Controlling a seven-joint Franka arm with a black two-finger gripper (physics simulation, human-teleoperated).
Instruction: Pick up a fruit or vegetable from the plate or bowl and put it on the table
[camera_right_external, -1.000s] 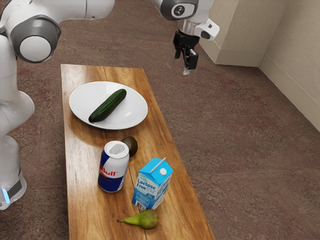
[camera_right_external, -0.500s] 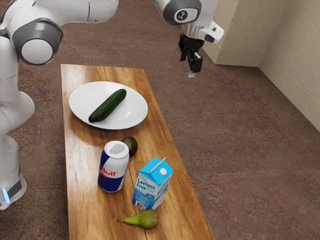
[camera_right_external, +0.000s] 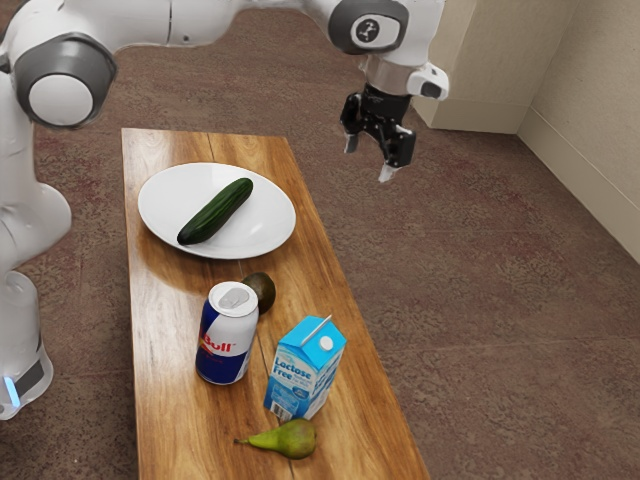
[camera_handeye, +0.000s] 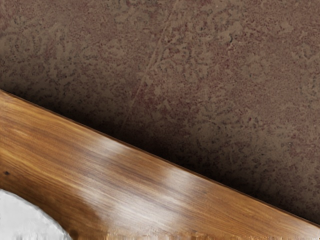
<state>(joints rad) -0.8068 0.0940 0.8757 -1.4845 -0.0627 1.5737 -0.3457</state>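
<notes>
Exterior view: the pincer (camera_right_external: 369, 158) is raised, its two fingers spread apart, and appears against the floor (camera_right_external: 480, 280), to the exterior view's right of the plate (camera_right_external: 165, 210). The cucumber (camera_right_external: 216, 212) lies on the white plate, which rests on the wooden counter (camera_right_external: 165, 330). Nearer the camera, a can (camera_right_external: 225, 335) stands upright, partly covering a dark, rounded fruit (camera_right_external: 264, 291); whether these two touch cannot be told. A blue-and-white carton (camera_right_external: 305, 370) stands upright near the can, to the exterior view's right. A green pear (camera_right_external: 290, 438) lies on its side, closer to the camera than the carton. Wrist view: part of the plate's rim, the counter and its straight edge, and the patterned floor.
</notes>
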